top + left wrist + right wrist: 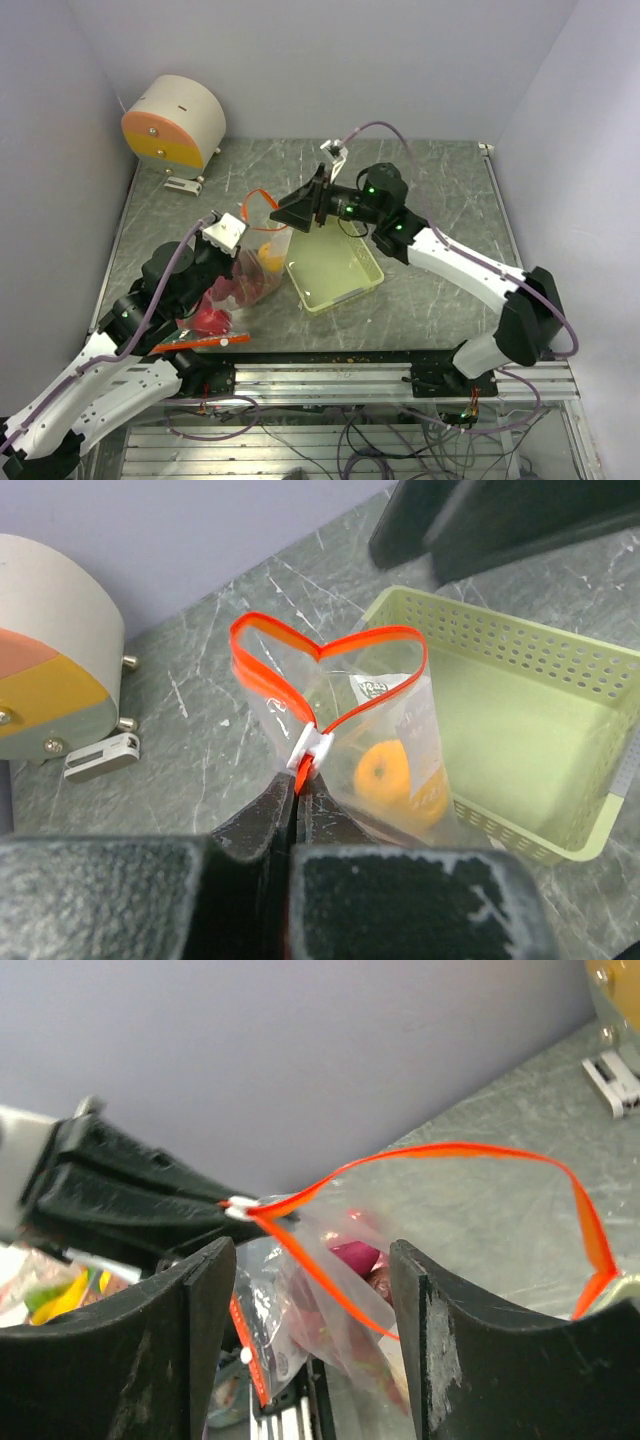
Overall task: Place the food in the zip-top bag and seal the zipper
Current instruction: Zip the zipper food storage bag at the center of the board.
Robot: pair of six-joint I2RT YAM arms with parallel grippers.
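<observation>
Step in hand: sealing, as I judge it from how things lie. Nearest the arm bases, a red piece (210,318) lies beside the left arm. I cannot tell whether it sits in the bag's lower end or loose on the table (430,180).

Just beyond it, the left gripper (298,798) is clamped tight on the near end of the zipper (372,638), right at the white slider (310,750). The zip-top bag (255,268) stands left of centre, just beside the left wall of the pale green tray (520,648) and seemingly touching it. Food is inside: an orange (383,775) shows through the clear film, and purple-red pieces (350,1255) show in the right wrist view. The zipper gapes in a wide loop, and only its near end is pinched together.

Farther on, the right gripper (310,1250) hangs at the far end of the bag mouth, fingers well apart and gripping nothing.

Next move, in my judgement:
- The right gripper closes on the far end of the zipper and draws it taut against the left gripper's hold, so both tracks lie flat together.
- The slider can then travel along the strip.
- If the red piece proves loose, it goes in first.

Caution: the film is thin and may fold or tip toward the tray. A round device (175,125) at the far left corner plays no part.
</observation>
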